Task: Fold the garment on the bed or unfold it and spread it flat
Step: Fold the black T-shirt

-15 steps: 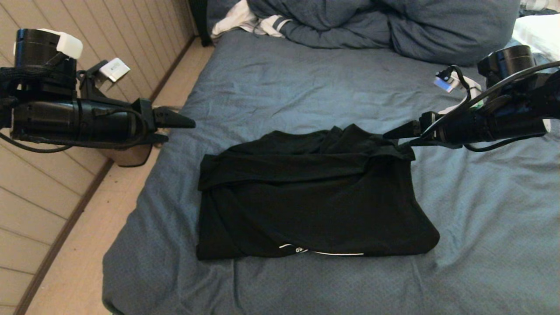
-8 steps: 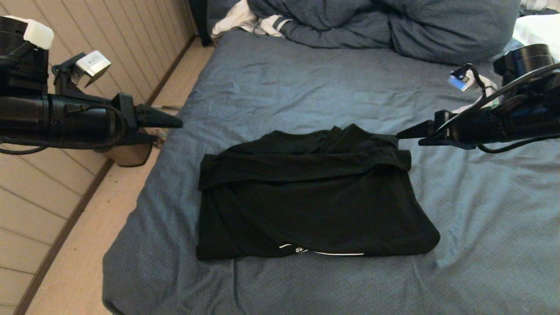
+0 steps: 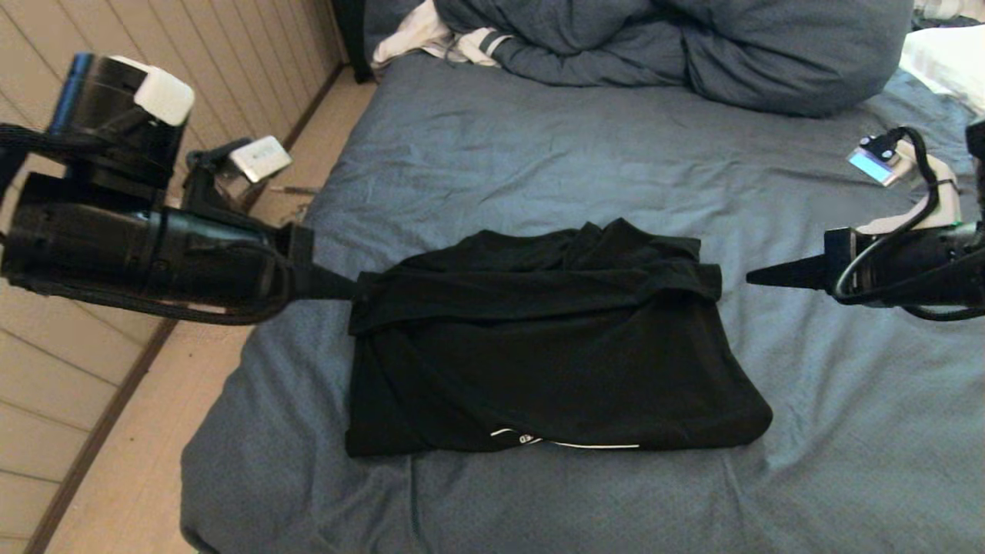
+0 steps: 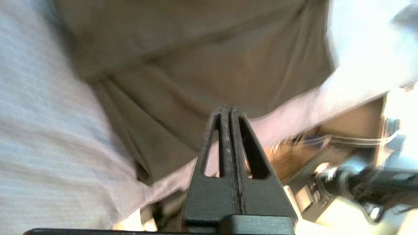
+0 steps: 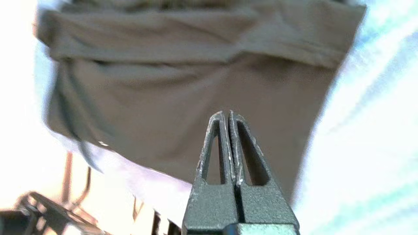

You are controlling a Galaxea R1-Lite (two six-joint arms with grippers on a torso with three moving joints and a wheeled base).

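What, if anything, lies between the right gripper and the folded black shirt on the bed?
Nothing visible: only bare sheet of the bed separates the right gripper, fingers shut, from the garment.

Plain black garment [image 3: 550, 346], with a thin white line of print peeking at its near edge. Slate-blue wrinkled sheet on the bed [image 3: 539, 154]. Blue-grey duvet [image 3: 692, 46] bunched at the far end. White cloth with dark stripes [image 3: 454, 38] beside it. White pillow [image 3: 943, 58] at far right. Black left gripper [image 3: 346, 286] and black right gripper [image 3: 758, 277]. Pale beige panelled wall [image 3: 231, 61]; light tan floor [image 3: 138, 454].
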